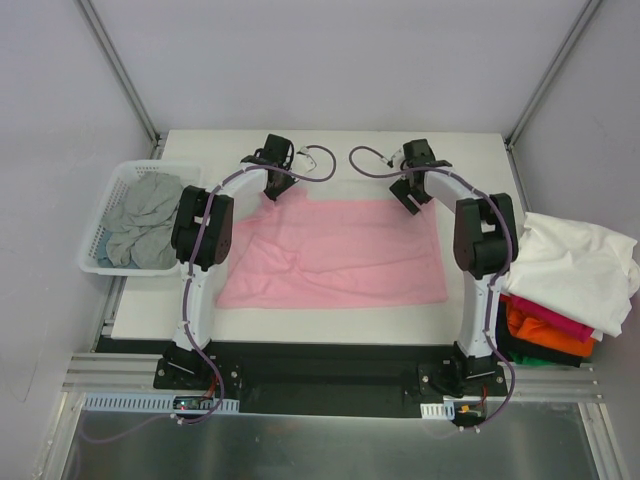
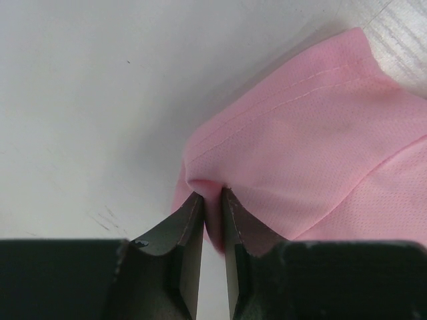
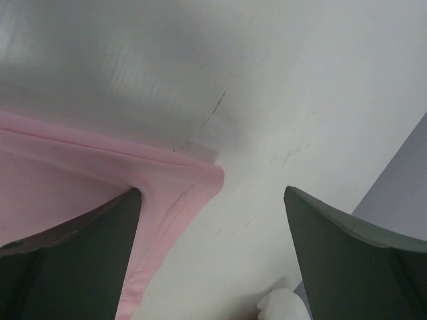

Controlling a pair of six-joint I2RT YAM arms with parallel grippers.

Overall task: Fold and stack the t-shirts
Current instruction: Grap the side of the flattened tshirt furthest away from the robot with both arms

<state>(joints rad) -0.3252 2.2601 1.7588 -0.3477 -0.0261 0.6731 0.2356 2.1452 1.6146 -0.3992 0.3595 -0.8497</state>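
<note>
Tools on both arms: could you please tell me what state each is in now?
Left tool: closed, pinching the pink shirt.
Right tool: open, holding nothing, over the shirt's corner.

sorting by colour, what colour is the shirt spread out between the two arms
The shirt is light pink, clearest in the top external view.
</note>
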